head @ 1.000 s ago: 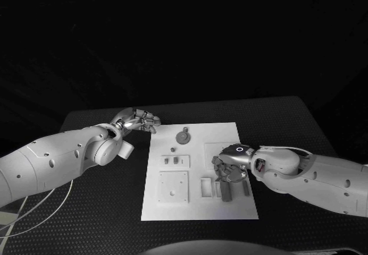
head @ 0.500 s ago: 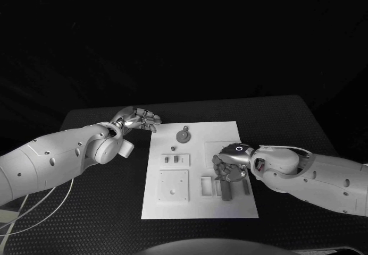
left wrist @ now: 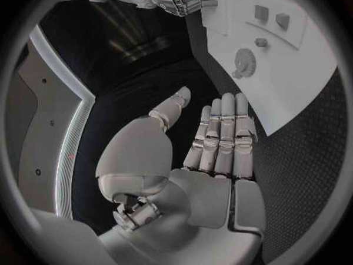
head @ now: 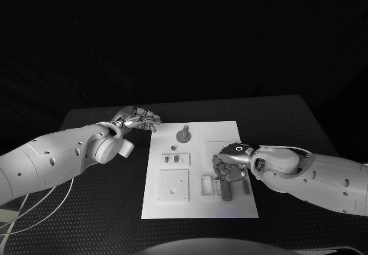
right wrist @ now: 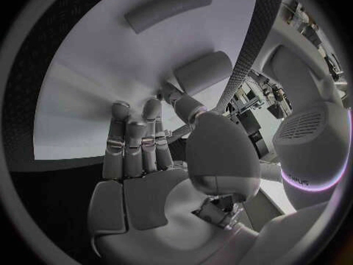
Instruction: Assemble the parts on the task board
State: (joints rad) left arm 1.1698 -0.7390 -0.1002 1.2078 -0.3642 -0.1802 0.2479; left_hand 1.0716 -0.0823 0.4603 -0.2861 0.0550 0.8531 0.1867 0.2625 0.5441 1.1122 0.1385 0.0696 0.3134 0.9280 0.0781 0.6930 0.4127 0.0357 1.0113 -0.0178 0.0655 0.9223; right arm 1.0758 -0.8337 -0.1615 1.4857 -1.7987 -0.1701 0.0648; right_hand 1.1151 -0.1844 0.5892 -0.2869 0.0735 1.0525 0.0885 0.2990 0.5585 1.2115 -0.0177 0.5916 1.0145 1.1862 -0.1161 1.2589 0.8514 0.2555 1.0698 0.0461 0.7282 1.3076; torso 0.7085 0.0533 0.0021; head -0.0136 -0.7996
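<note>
White task board [head: 195, 210] lying long way near to far on the black table [head: 291, 117], dark grey bar part [head: 226, 190] near its right edge pointing the same way, right hand [head: 230, 167] fingers down touching it, grip unclear, left hand [head: 138, 118] open beside the far left corner
</note>
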